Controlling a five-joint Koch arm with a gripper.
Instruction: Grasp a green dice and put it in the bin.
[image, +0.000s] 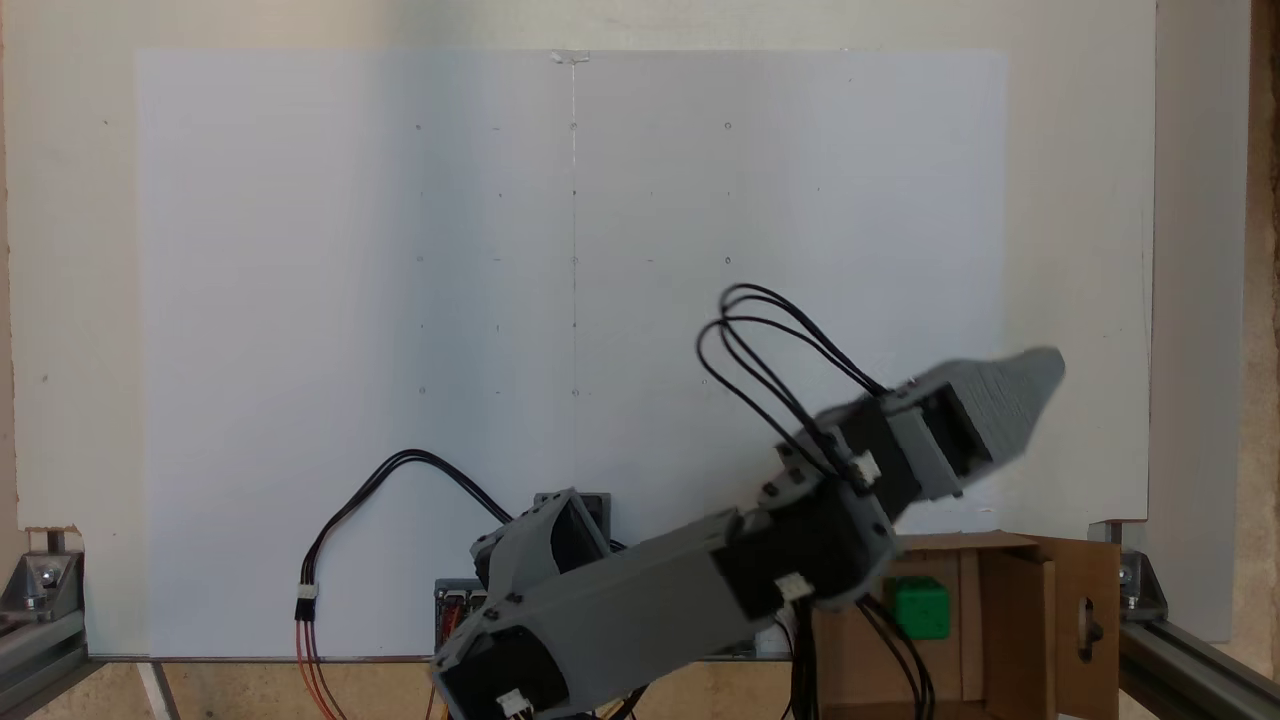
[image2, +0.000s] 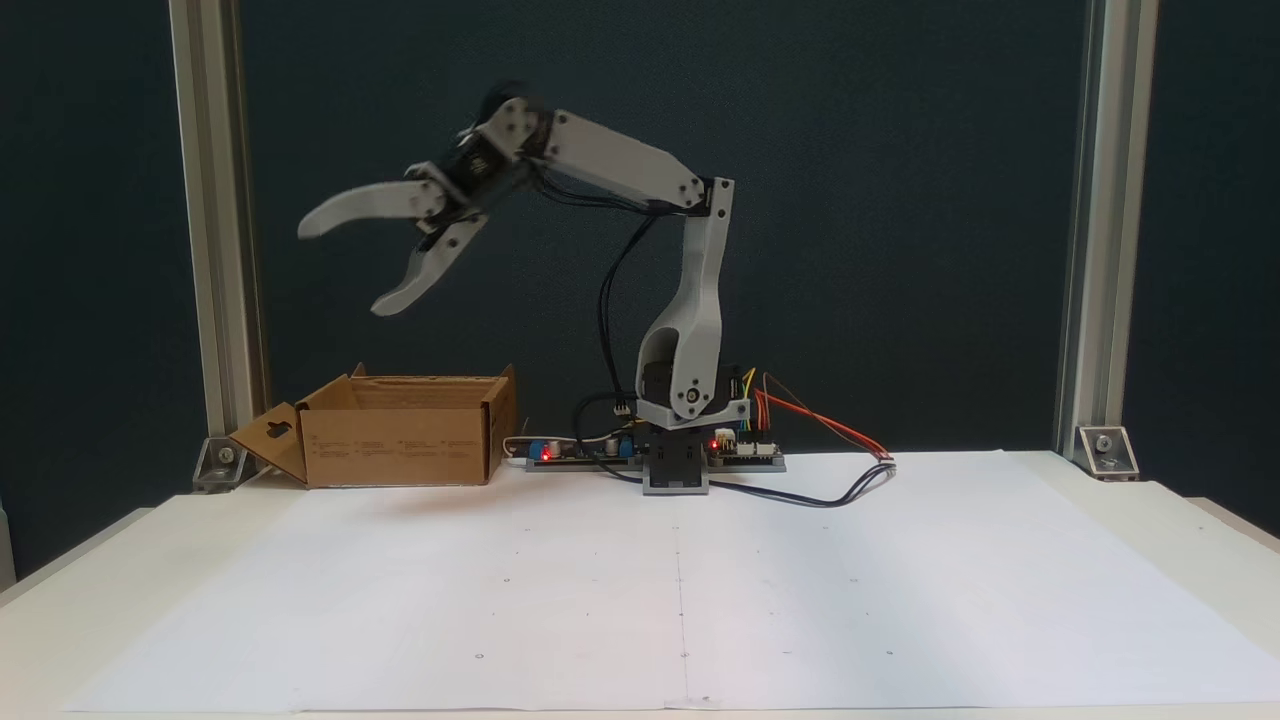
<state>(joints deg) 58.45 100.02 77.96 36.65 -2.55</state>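
The green dice (image: 921, 607) lies inside the bin (image: 1005, 620), a brown cardboard box with open flaps at the lower right of a fixed view. In the other fixed view the bin (image2: 400, 445) stands at the table's back left, with its keyhole flap spread to the left, and its walls hide the dice. My gripper (image2: 340, 265) hangs well above the bin, open and holding nothing, fingers pointing left and down. From above, the gripper (image: 1030, 385) is blurred and sits just beyond the bin's far edge.
A large white paper sheet (image2: 680, 580) covers the table. The arm's base with circuit boards and loose cables (image2: 690, 455) stands at the back centre. Aluminium frame posts (image2: 210, 230) rise at both back corners, one right beside the bin.
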